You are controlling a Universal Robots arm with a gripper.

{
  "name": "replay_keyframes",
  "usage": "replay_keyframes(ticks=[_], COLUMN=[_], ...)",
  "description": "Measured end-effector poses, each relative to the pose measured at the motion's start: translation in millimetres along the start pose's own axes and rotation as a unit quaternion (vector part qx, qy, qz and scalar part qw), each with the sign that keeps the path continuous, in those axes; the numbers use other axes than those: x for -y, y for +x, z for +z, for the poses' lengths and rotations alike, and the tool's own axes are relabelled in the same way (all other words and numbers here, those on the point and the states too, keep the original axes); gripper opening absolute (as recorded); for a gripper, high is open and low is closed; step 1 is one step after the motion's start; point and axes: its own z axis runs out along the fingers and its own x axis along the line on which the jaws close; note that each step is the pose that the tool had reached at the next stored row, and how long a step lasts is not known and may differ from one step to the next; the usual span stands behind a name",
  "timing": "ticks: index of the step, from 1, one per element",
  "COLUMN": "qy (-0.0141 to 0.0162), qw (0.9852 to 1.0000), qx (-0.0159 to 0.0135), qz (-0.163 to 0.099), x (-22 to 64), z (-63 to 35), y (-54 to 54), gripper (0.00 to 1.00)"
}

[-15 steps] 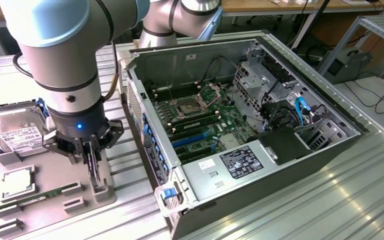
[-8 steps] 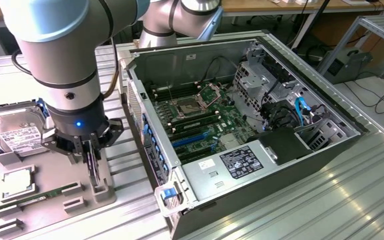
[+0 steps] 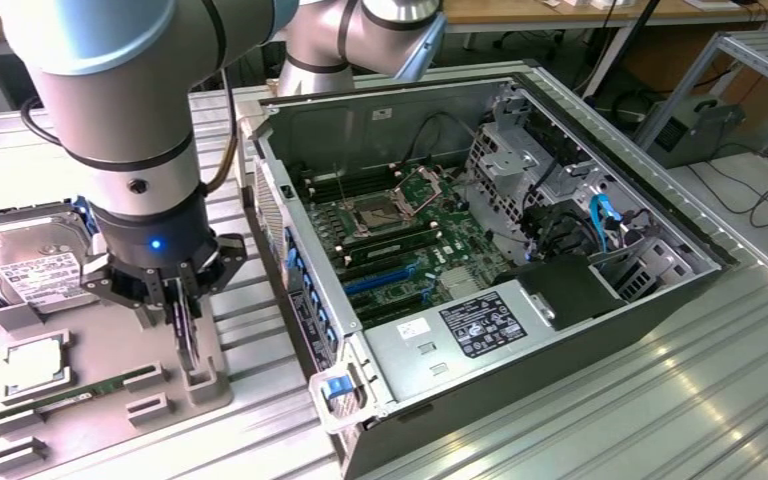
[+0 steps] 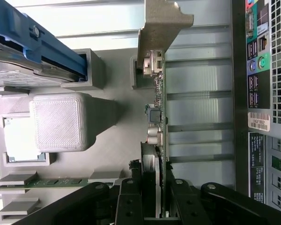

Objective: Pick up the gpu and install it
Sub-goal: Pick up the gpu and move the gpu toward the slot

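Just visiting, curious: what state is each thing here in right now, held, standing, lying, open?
gripper: closed on the gpu's two faces.
gpu: upright on edge, gripped, at its slot in the gray holder, not yet installed.
computer case: on its side, panel off, inside exposed.
hard drive: propped tilted in the holder.
memory stick: standing on its long edge in the holder.

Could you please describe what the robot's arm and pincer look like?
The arm has silver-grey cylindrical segments with black bands; a black cable runs alongside. The wrist is black with a small blue light, and the pincer has black jointed fingers.
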Motion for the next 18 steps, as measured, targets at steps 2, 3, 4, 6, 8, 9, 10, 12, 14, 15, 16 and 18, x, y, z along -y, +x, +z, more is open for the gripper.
replay_keyframes(ticks=[2,3,4,6,8,9,10,12,14,15,16,18], qy=[0.0012,0.0015,0.0018,0.0026,0.0037,0.0048,0.0056,0.0083,0.0102,0.0112,0.012,0.0138], qw=[1.0,1.0,1.0,1.0,1.0,1.0,1.0,1.0,0.9999,0.9999,0.9999,0.9999], qx=[0.0,0.0,0.0001,0.0001,0.0002,0.0003,0.0003,0.0004,0.0005,0.0006,0.0006,0.0008], qz=[0.0,0.0,0.0,0.0,0.0,0.0,0.0,0.0,0.0,0.0,0.0,0.0], x=[0.0,0.0,0.0,0.0,-0.1,-0.1,-0.1,-0.1,-0.1,-0.1,-0.1,-0.1], z=[-1.8,-2.3,-2.9,-3.9,-4.9,-5.5,-5.9,-7.2,-8.1,-8.5,-8.9,-9.8], y=[0.1,0.1,0.1,0.1,0.1,0.2,0.2,0.2,0.3,0.2,0.2,0.3], gripper=[0.28,0.28,0.28,0.28,0.28,0.28,0.28,0.28,0.28,0.28,0.28,0.28])
